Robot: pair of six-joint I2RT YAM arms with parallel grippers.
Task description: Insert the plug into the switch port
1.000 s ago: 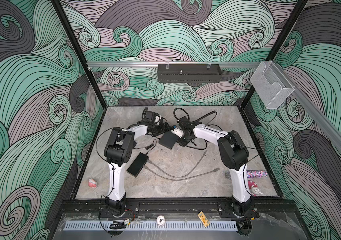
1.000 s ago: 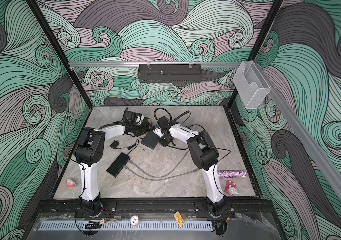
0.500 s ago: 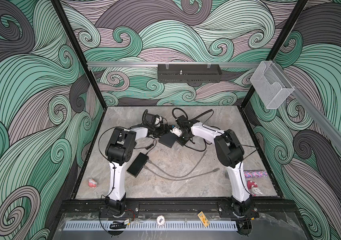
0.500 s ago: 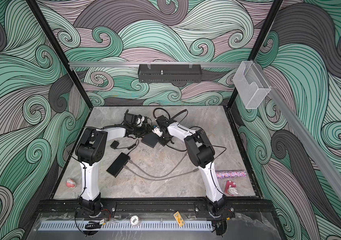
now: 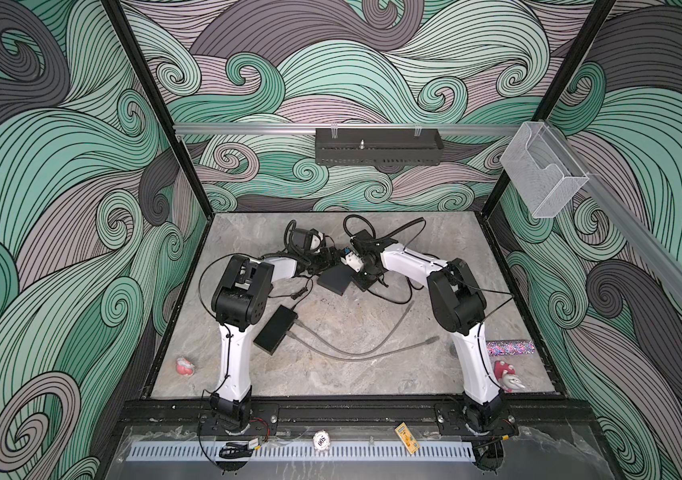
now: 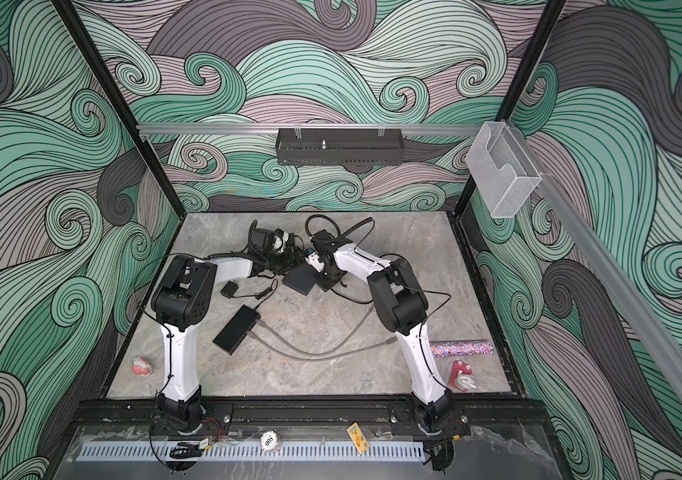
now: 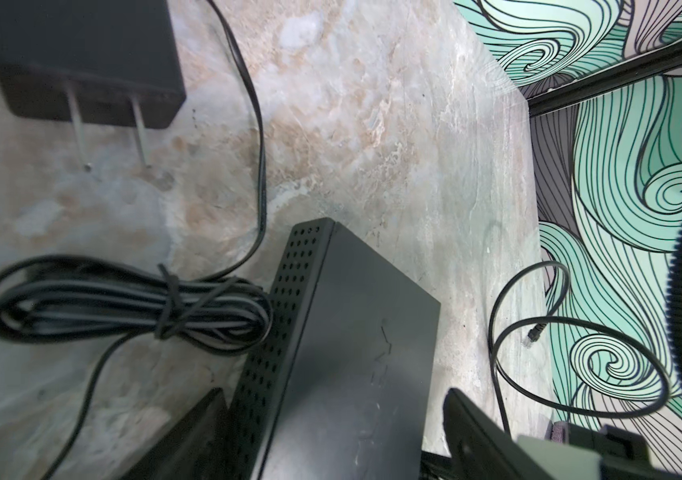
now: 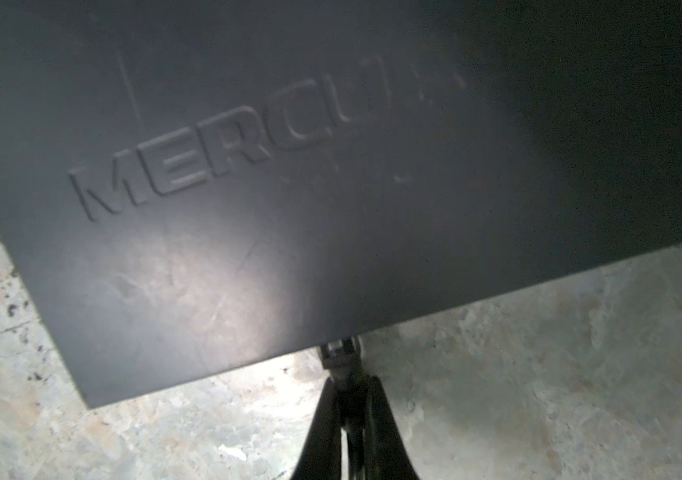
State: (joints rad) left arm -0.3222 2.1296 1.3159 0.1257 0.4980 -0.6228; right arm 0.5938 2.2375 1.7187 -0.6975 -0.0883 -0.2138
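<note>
**Markings.** The switch (image 8: 331,166) bore the embossed letters "MERCU" on its top face. The rest of the word was lost in blur. A round tag (image 6: 268,440) on the front ledge read "500". The yellow tag (image 6: 358,436) near it was too small to read.

**Task items.** The switch lay flat on the table (image 5: 372,382) toward the back centre, between the 2 grippers. The plug (image 8: 339,351) sat against the switch's edge. The port was hidden under that edge.

**Grippers.** The right gripper (image 8: 345,384) was closed tight on the plug. The left gripper (image 7: 333,392) stood wide, with 1 finger on each side of the switch. A strip of table showed between 1 finger and the case, so it held nothing.

**Surroundings.** An adapter (image 7: 81,54) with 2 prongs and a tied cord (image 7: 123,303) lay just beside the switch. A black cable (image 7: 492,349) looped near the wall, its end loose. A second black box (image 5: 276,334) with a grey cable (image 5: 356,354) lay nearer the front. In both top views the wrists covered the plug.
</note>
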